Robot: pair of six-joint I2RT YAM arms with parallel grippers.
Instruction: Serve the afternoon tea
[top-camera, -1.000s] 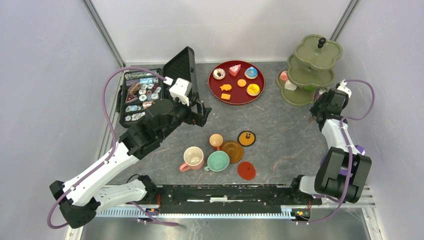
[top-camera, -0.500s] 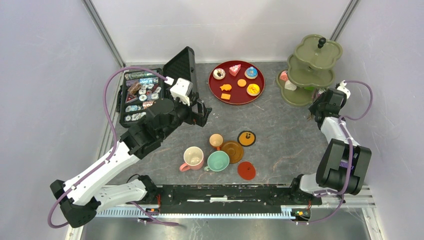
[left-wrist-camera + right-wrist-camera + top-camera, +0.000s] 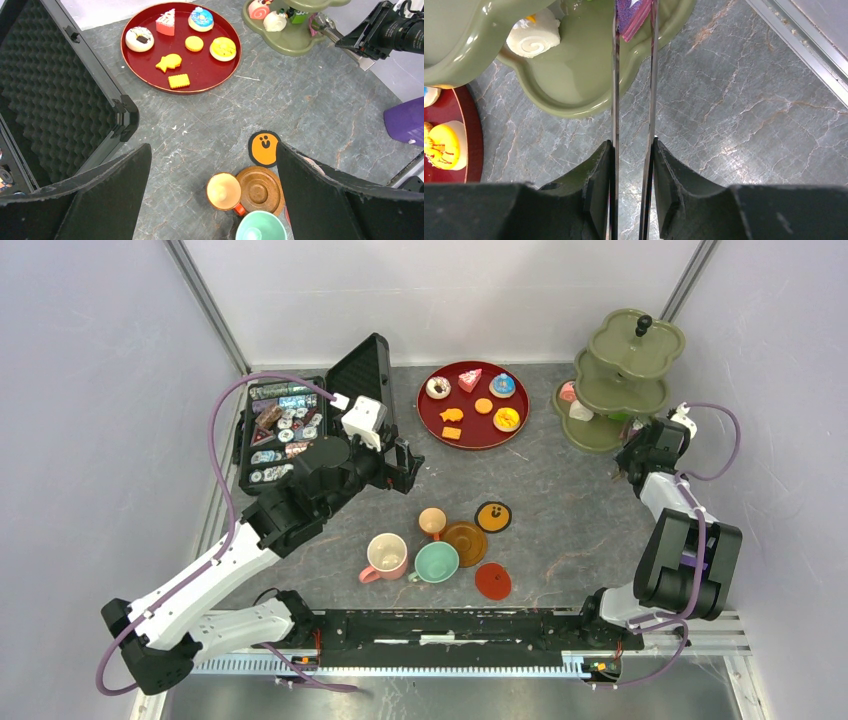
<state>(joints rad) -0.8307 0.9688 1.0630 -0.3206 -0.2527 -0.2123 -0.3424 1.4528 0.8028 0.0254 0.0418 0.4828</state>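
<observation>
My right gripper (image 3: 632, 145) is shut on the thin metal tongs (image 3: 634, 75). Their tips pinch a purple pastry (image 3: 631, 15) over the bottom tier of the green tiered stand (image 3: 574, 85), beside a white roll (image 3: 534, 35). In the top view that gripper (image 3: 630, 455) sits just right of the stand (image 3: 620, 380). A red tray (image 3: 200, 80) holds several pastries. My left gripper (image 3: 212, 150) hangs open and empty above the small orange cup (image 3: 223, 191), brown saucer (image 3: 260, 189) and mint cup (image 3: 261, 227). The pink cup (image 3: 386, 556) stands left of the mint one.
An open black case (image 3: 290, 430) with small items lies at the back left, its lid propped up beside my left wrist. An orange smiley saucer (image 3: 493, 516) and a red saucer (image 3: 493, 581) lie near the cups. Metal frame posts rise at the back corners.
My right wrist has edged down and closer to the green stand, tongs still gripped. The left arm has not moved.
</observation>
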